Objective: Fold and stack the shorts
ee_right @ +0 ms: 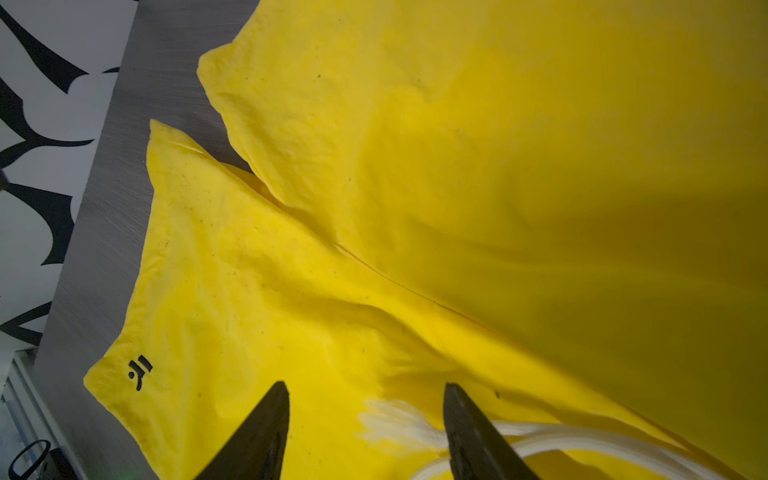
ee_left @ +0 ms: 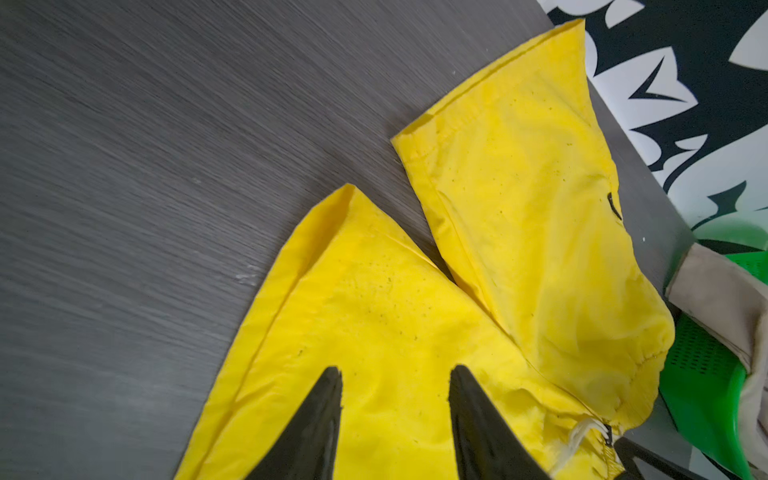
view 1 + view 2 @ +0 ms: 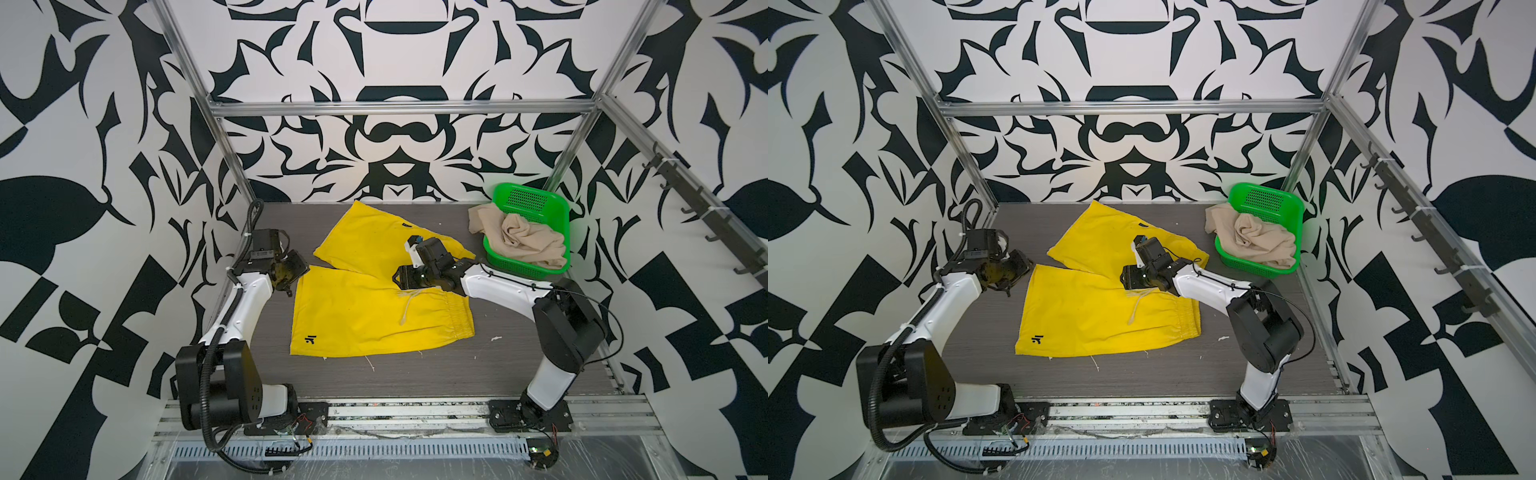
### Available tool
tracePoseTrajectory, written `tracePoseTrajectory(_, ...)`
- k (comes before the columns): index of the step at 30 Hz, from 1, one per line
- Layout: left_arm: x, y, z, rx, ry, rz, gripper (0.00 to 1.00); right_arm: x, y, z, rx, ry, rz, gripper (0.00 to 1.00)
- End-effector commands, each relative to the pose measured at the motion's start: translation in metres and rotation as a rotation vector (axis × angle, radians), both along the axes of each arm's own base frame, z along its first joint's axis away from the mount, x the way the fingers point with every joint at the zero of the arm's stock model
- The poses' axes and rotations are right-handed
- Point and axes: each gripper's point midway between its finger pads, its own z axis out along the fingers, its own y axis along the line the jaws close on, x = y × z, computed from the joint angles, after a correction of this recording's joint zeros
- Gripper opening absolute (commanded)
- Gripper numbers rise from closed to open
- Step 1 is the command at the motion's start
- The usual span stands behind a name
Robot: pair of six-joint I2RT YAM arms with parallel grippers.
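The yellow shorts [image 3: 365, 316] lie open at the middle of the surface [image 3: 457, 365], legs splayed toward nine and eleven o'clock, waistband toward three; the beige shorts [image 3: 523, 241] slump in the basket [image 3: 521, 272] at two o'clock. We judge the step to be folding one leg onto the other — best done by pinching the far leg's hem and waistband together, then laying edge on edge. The left arm [image 3: 245, 299] reaches in from eight o'clock, left jaws parted and empty at the near leg's hem corner. The right arm [image 3: 498, 286] bends across from four o'clock, right jaws parted above the crotch, gripping nothing.
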Motion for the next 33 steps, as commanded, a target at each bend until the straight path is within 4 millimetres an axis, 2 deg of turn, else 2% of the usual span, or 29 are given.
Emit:
tracePoseTrajectory(1, -0.003, 0.000, -0.033, 0.010, 0.103, 0.001, 0.47, 0.002, 0.002, -0.001, -0.031, -0.009, 0.019, 0.62)
tracePoseTrajectory(6, 0.017, 0.008, -0.053, 0.065, 0.165, -0.031, 0.47, -0.001, 0.009, -0.012, -0.023, -0.009, 0.078, 0.62)
tracePoseTrajectory(14, 0.045, 0.016, -0.057, -0.004, 0.118, 0.002, 0.49, 0.014, 0.002, -0.040, -0.023, 0.042, 0.048, 0.62)
tracePoseTrajectory(24, 0.060, 0.020, -0.057, -0.108, 0.025, -0.063, 0.49, 0.024, -0.006, -0.068, -0.059, 0.094, 0.022, 0.62)
tracePoseTrajectory(28, 0.062, 0.016, -0.059, -0.146, 0.012, -0.100, 0.48, 0.026, -0.006, -0.070, -0.057, 0.097, 0.019, 0.62)
tracePoseTrajectory(33, 0.057, 0.013, -0.075, -0.155, 0.058, -0.119, 0.47, 0.028, -0.006, -0.067, -0.054, 0.092, 0.016, 0.62)
